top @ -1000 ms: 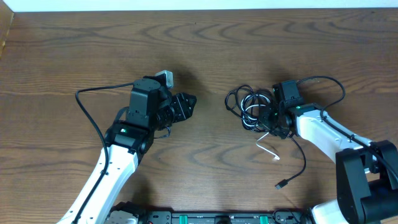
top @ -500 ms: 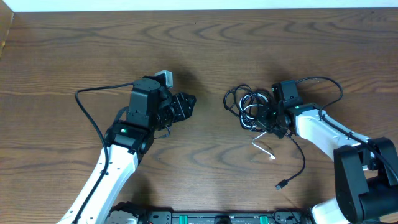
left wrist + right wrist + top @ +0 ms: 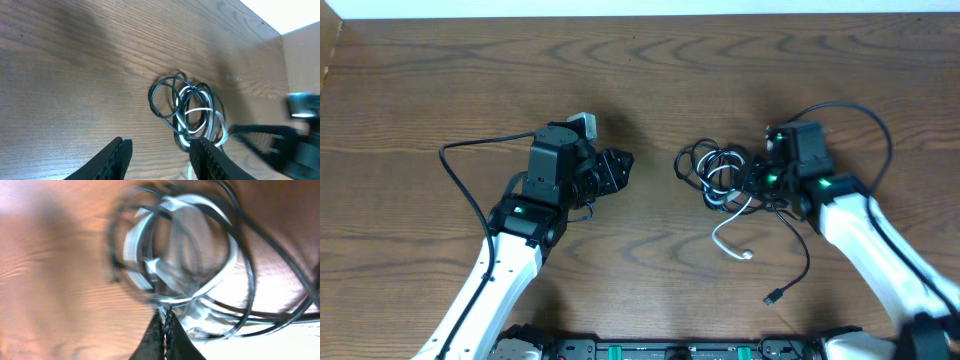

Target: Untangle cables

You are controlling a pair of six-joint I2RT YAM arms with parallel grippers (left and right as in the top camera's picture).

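Observation:
The cables (image 3: 720, 172) lie as one tangled bundle of black and white loops right of the table's middle. My right gripper (image 3: 756, 181) sits at the bundle's right edge, shut on a strand of the white cable (image 3: 167, 307) among the blurred loops. The white cable's free tail (image 3: 725, 240) curls toward the table front. A black cable runs down to a small plug (image 3: 772, 297). My left gripper (image 3: 616, 170) stands open to the left of the bundle, apart from it. In the left wrist view the bundle (image 3: 192, 107) lies just beyond the open left gripper (image 3: 160, 150).
The left arm's own thick black wire (image 3: 465, 185) loops out on its left side. The right arm's wire (image 3: 865, 125) arcs behind it. A pale wall or board (image 3: 300, 55) edges the table at the far side.
My right gripper has shut on the white cable and shifted up and toward the table's far side. The white tail has slid left and the bundle has been tugged slightly. The left arm is still.

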